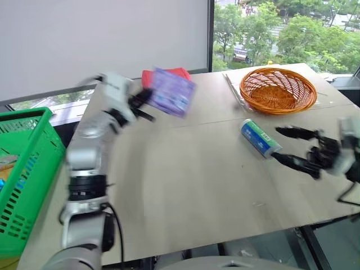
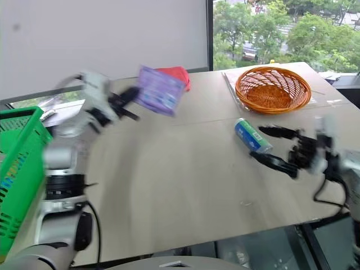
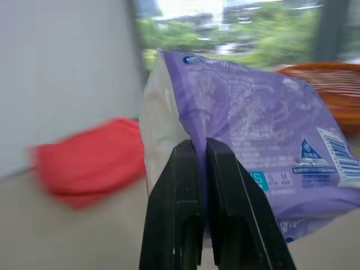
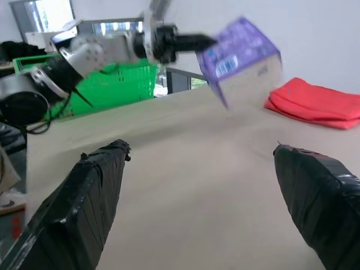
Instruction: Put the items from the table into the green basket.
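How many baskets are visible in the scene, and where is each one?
2. The green basket stands at the table's left edge, beside the robot's left arm. The orange wicker basket sits on the table's far right part. No others show, though some may lie outside the views.

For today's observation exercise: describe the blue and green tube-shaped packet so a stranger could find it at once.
Start at the round orange wicker basket at the far right of the table. Just in front of it lies the blue and green packet, next to the right gripper, which is open. It is the only tube-shaped item, with a blue and green label.
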Controlling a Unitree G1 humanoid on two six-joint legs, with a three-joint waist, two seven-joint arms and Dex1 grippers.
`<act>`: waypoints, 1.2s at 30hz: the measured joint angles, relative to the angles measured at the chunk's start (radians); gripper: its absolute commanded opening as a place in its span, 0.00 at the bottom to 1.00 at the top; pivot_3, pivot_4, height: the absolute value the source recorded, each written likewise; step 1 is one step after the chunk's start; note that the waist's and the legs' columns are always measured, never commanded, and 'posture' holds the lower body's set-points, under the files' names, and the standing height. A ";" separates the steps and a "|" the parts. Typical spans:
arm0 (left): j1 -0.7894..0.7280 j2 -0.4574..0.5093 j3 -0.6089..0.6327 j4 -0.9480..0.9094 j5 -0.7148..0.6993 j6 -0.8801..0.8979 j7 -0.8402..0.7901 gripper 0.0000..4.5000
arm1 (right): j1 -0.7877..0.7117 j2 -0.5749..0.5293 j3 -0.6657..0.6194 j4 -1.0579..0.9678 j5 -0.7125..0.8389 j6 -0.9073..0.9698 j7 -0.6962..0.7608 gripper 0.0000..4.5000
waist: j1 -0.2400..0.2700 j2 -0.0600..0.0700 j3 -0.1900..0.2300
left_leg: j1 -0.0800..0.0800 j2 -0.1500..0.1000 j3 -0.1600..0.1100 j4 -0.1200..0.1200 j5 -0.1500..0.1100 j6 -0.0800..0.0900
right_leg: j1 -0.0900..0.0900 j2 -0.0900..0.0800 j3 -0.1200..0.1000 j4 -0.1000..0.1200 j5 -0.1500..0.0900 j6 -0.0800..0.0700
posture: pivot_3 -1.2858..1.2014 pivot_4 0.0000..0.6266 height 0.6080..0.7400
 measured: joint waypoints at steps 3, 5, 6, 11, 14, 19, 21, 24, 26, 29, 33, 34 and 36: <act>0.001 0.160 0.098 -0.001 0.064 -0.001 0.074 0.00 | -0.142 0.081 0.090 0.068 -0.031 0.009 -0.025 1.00 | 0.030 0.000 0.000 | -0.001 -0.001 0.000 -0.003 0.001 -0.002 | -0.004 -0.001 0.000 0.000 0.000 -0.001 | 0.52 0.00 1.00; 0.007 0.242 0.154 0.006 0.095 -0.001 0.098 0.00 | -0.216 0.123 0.133 0.105 -0.047 0.009 -0.029 1.00 | 0.061 0.000 0.000 | -0.003 -0.002 0.000 -0.006 0.003 -0.006 | -0.007 -0.002 0.000 0.000 0.000 -0.001 | 0.53 0.00 1.00; 0.019 0.296 0.188 0.020 0.113 0.000 0.112 0.00 | -0.270 0.154 0.167 0.131 -0.058 0.011 -0.029 1.00 | 0.081 -0.001 0.000 | -0.003 -0.002 0.001 -0.007 0.004 -0.007 | -0.008 -0.002 0.000 0.000 0.001 -0.002 | 0.54 0.00 1.00; 0.118 0.435 0.333 0.055 0.173 -0.001 0.148 0.00 | -0.418 0.245 0.277 0.228 -0.121 0.012 -0.035 1.00 | 0.165 -0.003 -0.001 | -0.003 -0.003 0.004 -0.012 0.005 -0.009 | -0.013 -0.004 -0.001 0.001 0.002 -0.004 | 0.56 0.00 1.00; 0.193 0.444 0.393 0.067 0.187 -0.002 0.154 0.00 | -0.473 0.296 0.308 0.273 -0.155 0.012 -0.055 1.00 | 0.208 -0.005 -0.002 | -0.003 -0.003 0.004 -0.013 0.006 -0.011 | -0.013 -0.004 -0.001 0.002 0.002 -0.005 | 0.57 0.00 1.00; 0.288 0.442 0.433 0.078 0.190 -0.012 0.149 0.00 | -0.501 0.338 0.340 0.293 -0.224 -0.002 -0.094 1.00 | 0.262 -0.014 -0.007 | -0.003 -0.002 0.004 -0.013 0.007 -0.012 | -0.013 -0.004 -0.004 0.002 0.005 -0.009 | 0.57 0.00 1.00; 0.296 0.438 0.433 0.093 0.184 -0.012 0.146 0.00 | -0.501 0.352 0.351 0.292 -0.254 -0.016 -0.114 1.00 | 0.274 -0.016 -0.008 | -0.003 -0.001 0.003 -0.013 0.006 -0.017 | -0.014 -0.003 -0.006 0.003 0.006 -0.012 | 0.57 0.00 1.00; 0.296 0.437 0.431 0.139 0.176 -0.038 0.147 0.00 | -0.499 0.370 0.354 0.288 -0.274 -0.031 -0.145 1.00 | 0.276 -0.017 -0.009 | -0.001 0.000 0.002 -0.014 0.007 -0.020 | -0.014 -0.001 -0.007 0.006 0.007 -0.013 | 0.56 0.00 1.00; 0.293 0.429 0.428 0.171 0.174 -0.061 0.147 0.07 | -0.495 0.371 0.354 0.280 -0.286 -0.036 -0.156 1.00 | 0.274 -0.017 -0.009 | -0.001 0.001 0.002 -0.014 0.008 -0.021 | -0.015 -0.001 -0.007 0.008 0.007 -0.013 | 0.56 0.00 1.00; 0.286 0.423 0.396 0.253 0.179 -0.119 0.148 0.34 | -0.476 0.379 0.354 0.258 -0.295 -0.044 -0.178 1.00 | 0.269 -0.018 -0.009 | 0.000 0.002 0.002 -0.014 0.009 -0.022 | -0.018 -0.001 -0.008 0.013 0.006 -0.015 | 0.55 0.00 1.00; 0.261 0.423 0.337 0.340 0.201 -0.186 0.172 0.71 | -0.466 0.380 0.351 0.239 -0.296 -0.045 -0.196 1.00 | 0.265 -0.018 -0.009 | 0.000 0.003 0.003 -0.014 0.011 -0.019 | -0.019 -0.001 -0.009 0.015 0.006 -0.017 | 0.54 0.00 1.00; 0.255 0.423 0.328 0.350 0.200 -0.205 0.172 0.71 | -0.463 0.378 0.349 0.233 -0.296 -0.045 -0.199 1.00 | 0.260 -0.018 -0.009 | 0.000 0.003 0.003 -0.014 0.011 -0.019 | -0.019 -0.001 -0.009 0.015 0.006 -0.017 | 0.54 0.00 1.00; 0.244 0.421 0.317 0.351 0.196 -0.224 0.170 0.71 | -0.457 0.377 0.344 0.228 -0.296 -0.045 -0.206 1.00 | 0.257 -0.018 -0.010 | 0.000 0.003 0.003 -0.015 0.011 -0.019 | -0.019 -0.001 -0.009 0.015 0.006 -0.017 | 0.54 0.00 1.00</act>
